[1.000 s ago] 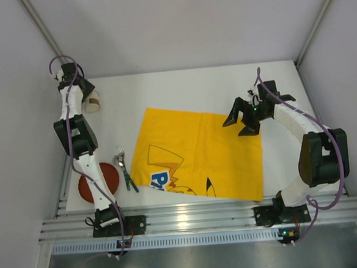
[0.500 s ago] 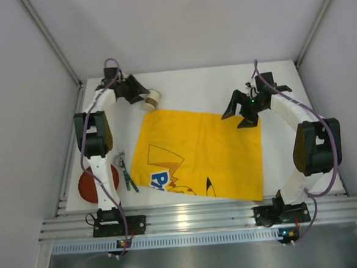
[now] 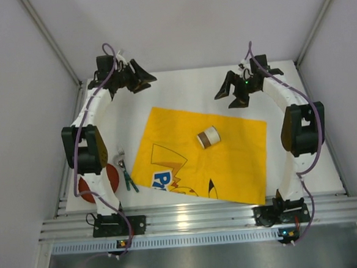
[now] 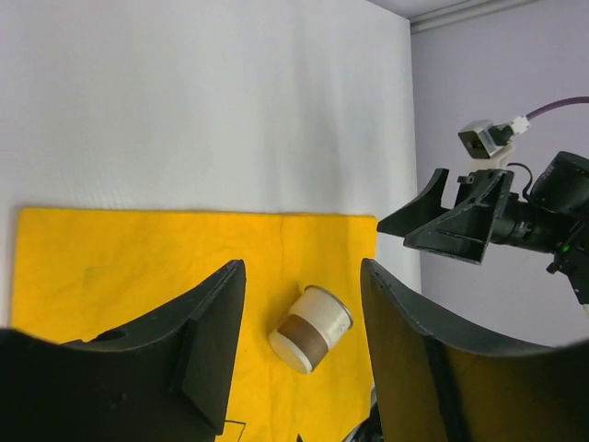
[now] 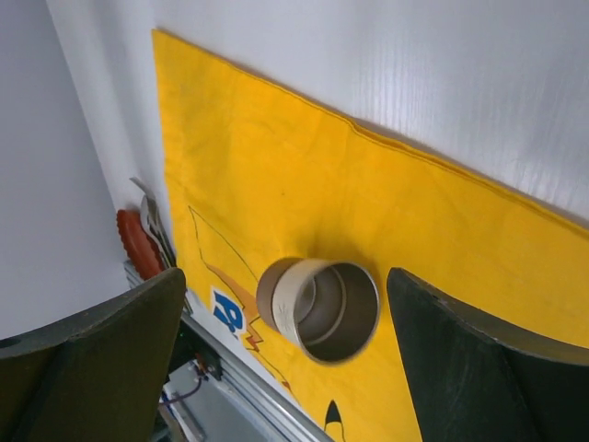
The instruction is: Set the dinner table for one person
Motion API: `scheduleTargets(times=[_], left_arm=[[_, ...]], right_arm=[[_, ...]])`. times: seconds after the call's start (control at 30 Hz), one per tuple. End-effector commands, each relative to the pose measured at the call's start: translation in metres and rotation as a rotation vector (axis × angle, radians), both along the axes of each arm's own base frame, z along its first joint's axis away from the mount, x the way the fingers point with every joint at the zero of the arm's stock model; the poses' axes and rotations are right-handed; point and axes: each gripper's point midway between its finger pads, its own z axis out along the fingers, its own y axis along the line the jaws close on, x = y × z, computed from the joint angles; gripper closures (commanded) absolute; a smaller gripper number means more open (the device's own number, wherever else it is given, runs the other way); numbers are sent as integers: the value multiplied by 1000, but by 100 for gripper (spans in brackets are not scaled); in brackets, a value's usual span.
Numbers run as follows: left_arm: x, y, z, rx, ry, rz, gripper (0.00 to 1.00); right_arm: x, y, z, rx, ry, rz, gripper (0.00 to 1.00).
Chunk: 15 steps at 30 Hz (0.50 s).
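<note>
Cloth, yellow printed fabric (image 3: 229,161), laid; white paper cup (image 3: 208,137) tipped on it. Round red plate (image 3: 84,188) unplaced, eight o'clock; left end effector (image 3: 150,81), right end effector (image 3: 227,100) spread, empty.

Between left gripper (image 3: 141,80) and right gripper (image 3: 231,93): bare strip of flat white tabletop (image 3: 184,87), free to cross. Nearer the bases from both: yellow printed cloth (image 3: 235,160), flat, with one white paper cup with brown band (image 3: 208,137) lying on its side. On the far side of both grippers: pale grey walls (image 3: 189,23). Well back beside left arm's base: metal fork (image 3: 120,155) and red round plate (image 3: 84,189).
</note>
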Motion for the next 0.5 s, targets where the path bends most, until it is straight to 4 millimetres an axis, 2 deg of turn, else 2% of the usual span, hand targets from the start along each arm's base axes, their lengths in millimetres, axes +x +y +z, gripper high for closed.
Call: scheduleTargets(times=[0.0, 0.03, 0.07, 0.1, 0.17, 0.2, 0.23, 0.3, 0.47], left_arm=[[-10, -5, 4, 45, -4, -4, 42], [-15, -3, 3, 63, -10, -5, 42], [-17, -2, 3, 75, -12, -2, 42], [-24, 1, 2, 88, -5, 2, 42], [-29, 4, -1, 112, -4, 4, 42], [-35, 5, -5, 118, 8, 7, 42], [-37, 6, -8, 122, 12, 8, 43], [-43, 6, -15, 124, 35, 11, 43], [-47, 8, -16, 127, 41, 24, 43]], right_arm=[[-8, 11, -21, 34, 73, 32, 9], [-20, 8, -34, 29, 115, 29, 9], [-27, 8, -38, 27, 132, 32, 9], [-45, 6, -46, 24, 165, 34, 9], [-61, 9, -48, 43, 166, 55, 9], [-77, 9, -58, 46, 203, 59, 9], [-82, 11, -51, 55, 184, 66, 9], [-101, 13, -53, 59, 213, 71, 9], [-139, 17, -43, 88, 254, 77, 9]])
